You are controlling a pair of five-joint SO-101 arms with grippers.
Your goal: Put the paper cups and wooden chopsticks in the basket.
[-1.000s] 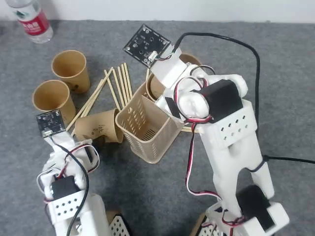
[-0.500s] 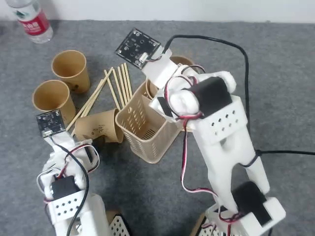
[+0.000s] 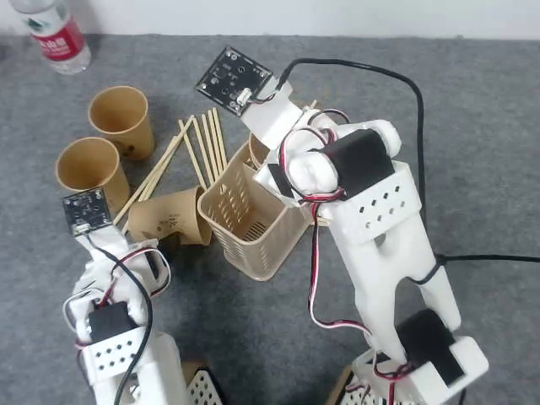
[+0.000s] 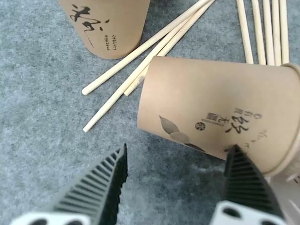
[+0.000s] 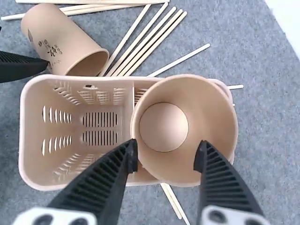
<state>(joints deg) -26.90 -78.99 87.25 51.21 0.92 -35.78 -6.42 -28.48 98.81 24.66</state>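
Item 1, right gripper (image 5: 167, 145): jaws parted less than a cup's width, poised over an upright paper cup (image 5: 164, 126). One finger lies against the rim's outer edge and the other crosses the rim. A firm hold cannot be told.
Item 2, that paper cup: mouth up, at the basket's (image 5: 33, 154) smaller end compartment. The larger compartment holds nothing.
Item 3, right arm (image 3: 371, 211): stretched forward from the table's near edge and bent down over the basket's far end, with a black cable (image 3: 405, 93) looping above it.
Item 4, left gripper (image 4: 178, 150): jaws spread wide above the grey carpet (image 4: 42, 93), one fingertip at the side of a tipped cup (image 4: 211, 108) (lying on its side, rim just beside the basket).
Item 5, left arm (image 3: 110, 312): low, at the near left.
Item 6, chopsticks (image 3: 202, 148): fanned loose on the carpet between the basket and two standing cups (image 3: 121, 118).
Item 7, open room: bare carpet at the basket's near side and to the right arm's right. A bottle (image 3: 51, 34) stands at the far left corner
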